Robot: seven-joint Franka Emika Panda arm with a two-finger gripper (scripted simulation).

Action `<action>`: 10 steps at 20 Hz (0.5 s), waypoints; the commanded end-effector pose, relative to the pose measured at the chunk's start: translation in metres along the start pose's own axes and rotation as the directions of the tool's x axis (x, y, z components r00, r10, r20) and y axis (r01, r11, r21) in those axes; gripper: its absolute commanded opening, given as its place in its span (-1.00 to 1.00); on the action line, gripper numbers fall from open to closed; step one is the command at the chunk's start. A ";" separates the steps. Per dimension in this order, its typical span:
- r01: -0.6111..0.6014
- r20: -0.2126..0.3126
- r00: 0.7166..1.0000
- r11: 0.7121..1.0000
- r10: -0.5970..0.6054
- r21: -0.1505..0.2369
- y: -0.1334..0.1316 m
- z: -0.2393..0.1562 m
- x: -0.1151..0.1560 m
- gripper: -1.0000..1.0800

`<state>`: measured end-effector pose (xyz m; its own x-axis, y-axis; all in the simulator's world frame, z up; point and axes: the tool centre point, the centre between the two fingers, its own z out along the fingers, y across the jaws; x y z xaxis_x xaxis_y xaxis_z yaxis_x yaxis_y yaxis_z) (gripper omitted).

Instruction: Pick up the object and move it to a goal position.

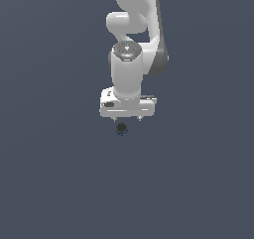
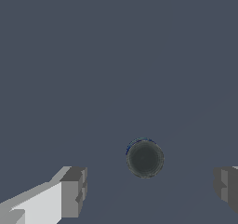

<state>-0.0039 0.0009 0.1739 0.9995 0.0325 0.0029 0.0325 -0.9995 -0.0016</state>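
A small can with a flat, nearly black top and a bluish side rests on the plain grey counter (image 1: 54,183), just below my tool (image 1: 127,119) in the exterior view. In the wrist view the can (image 2: 145,159) lies between my two fingertips (image 2: 74,193), nearer the middle of the gap than to either pad and touching neither. My tool (image 2: 151,190) is spread wide and has hold of nothing; the gap is far broader than the can. Above it my white arm (image 1: 130,74) hangs straight down over the spot.

As I judge it, the task has barely begun: the approach is lined up, but the grasp, the lift and the carry to the goal are all left to do. No goal marker shows in either view, so I cannot say where the ball must go. How high my fingertips stand above the counter is hard to make out, and one finger is cut off at the wrist view's edge.
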 end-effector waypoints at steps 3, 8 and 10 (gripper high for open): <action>-0.004 -0.001 1.000 1.000 0.004 0.001 0.000 0.000 0.000 0.92; -0.036 -0.010 0.999 0.999 0.036 0.011 0.001 -0.003 0.000 0.92; -0.044 -0.013 0.999 0.999 0.044 0.014 0.001 -0.004 -0.001 0.92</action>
<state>-0.0043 -0.0003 0.1775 0.9999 -0.0042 0.0133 -0.0040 -0.9999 -0.0133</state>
